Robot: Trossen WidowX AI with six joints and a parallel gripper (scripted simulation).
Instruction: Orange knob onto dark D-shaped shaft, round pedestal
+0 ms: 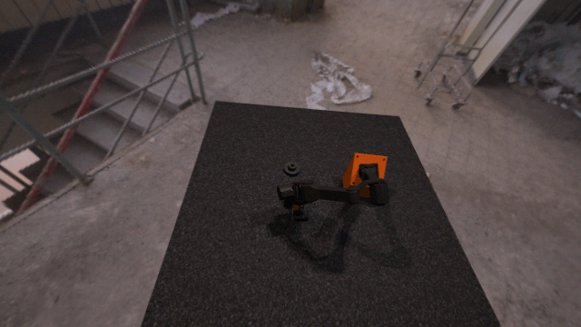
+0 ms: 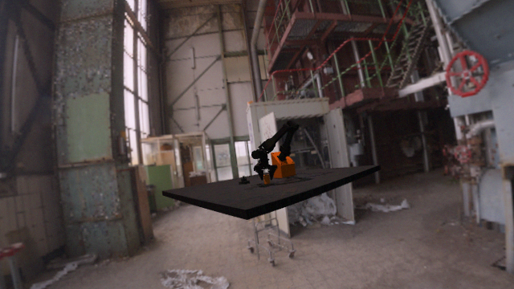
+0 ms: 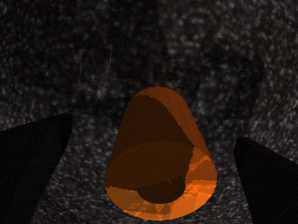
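Note:
The orange knob (image 1: 296, 208) (image 2: 267, 181) (image 3: 162, 160) stands upright on the dark table top. Its round end with the hole faces the wrist camera. Part of the knob and its hole are in shadow. My gripper (image 1: 298, 213) (image 2: 267, 177) (image 3: 157, 135) is open and points down around the knob. One finger is on each side, with a gap on both sides in the wrist view. The round dark pedestal (image 1: 287, 172) (image 2: 243, 182) with its short shaft (image 1: 292, 165) stands apart from the knob. The shaft's flat side cannot be seen.
The arm's orange base (image 1: 349, 176) (image 2: 285, 169) stands on the same dark table top (image 1: 254, 136) (image 2: 225, 197). The arm reaches from the base over to the knob. The pedestal is beside the arm's wrist in the top view.

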